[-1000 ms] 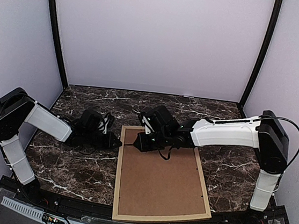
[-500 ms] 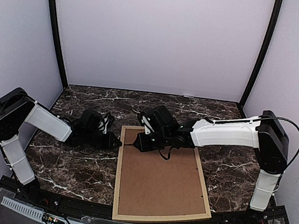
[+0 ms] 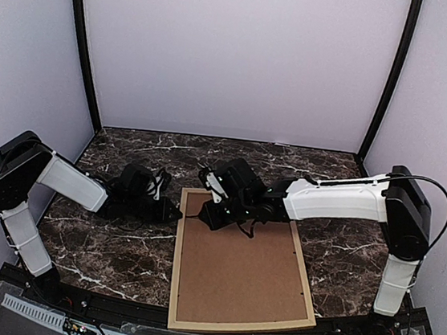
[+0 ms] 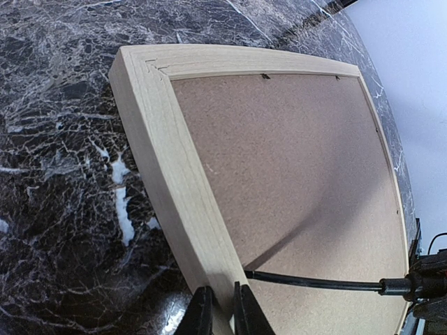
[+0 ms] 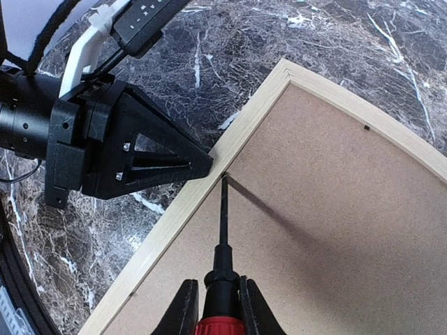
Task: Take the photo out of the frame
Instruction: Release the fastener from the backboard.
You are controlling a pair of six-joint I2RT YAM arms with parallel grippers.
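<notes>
The frame (image 3: 176, 267) of light wood lies face down on the marble table, its brown backing board (image 3: 240, 270) turned up. The photo is hidden beneath that board. My left gripper (image 4: 222, 307) is shut on the frame's left rail (image 4: 167, 167), near the far corner. My right gripper (image 5: 221, 296) is shut on a screwdriver (image 5: 223, 230) with a red handle and a black shaft. The shaft's tip rests at the seam between the left rail (image 5: 181, 209) and the board (image 5: 335, 230), right beside the left gripper (image 5: 207, 165). The shaft (image 4: 314, 283) also crosses the board in the left wrist view.
Small black retaining tabs (image 4: 265, 75) sit along the frame's far inner edge. Dark marble table (image 3: 102, 243) surrounds the frame, with booth walls (image 3: 236, 56) behind and at both sides. The frame's near edge reaches the table's front edge (image 3: 237, 329).
My right gripper with the screwdriver has shifted slightly left, toward the frame's left rail. The left arm and the frame have stayed put.
</notes>
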